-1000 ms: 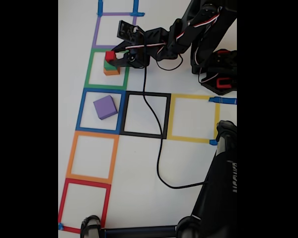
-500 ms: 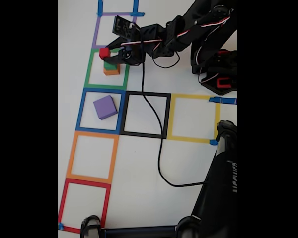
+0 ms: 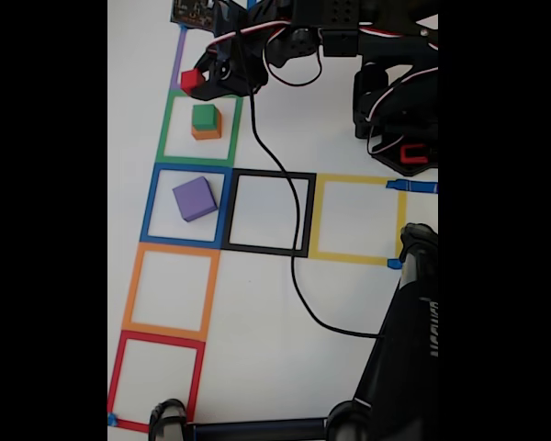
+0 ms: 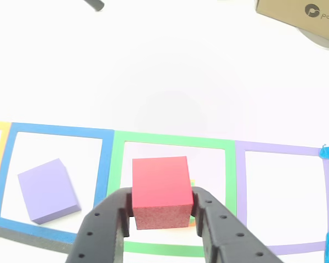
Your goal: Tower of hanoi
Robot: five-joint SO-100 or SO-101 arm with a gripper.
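Note:
My gripper [image 3: 198, 84] is shut on the small red cube [image 3: 190, 80] and holds it in the air over the upper left corner of the green tape square [image 3: 169, 129]. In the other view the red cube [image 4: 160, 190] sits clamped between the two black fingers [image 4: 101, 224], above that green square [image 4: 170, 141]. The green cube [image 3: 203, 116] rests on the orange cube [image 3: 206, 133] inside the green square. Alone in the blue tape square [image 3: 151, 197] lies the purple cube [image 3: 194, 198], seen also at the left of the other view [image 4: 47, 189].
A row of tape squares runs down the left of the fixed view: purple [image 3: 178, 57], green, blue, orange [image 3: 132, 287], red [image 3: 118, 372]; black [image 3: 309, 213] and yellow [image 3: 399, 220] squares lie to the right. The arm base [image 3: 399, 110] and a black cable [image 3: 294, 266] cross the table. A cardboard box [image 4: 299, 15] stands far off.
The gripper has lifted the red cube off the green cube and carried it up and slightly left. The green and orange stack and the purple cube have stayed put.

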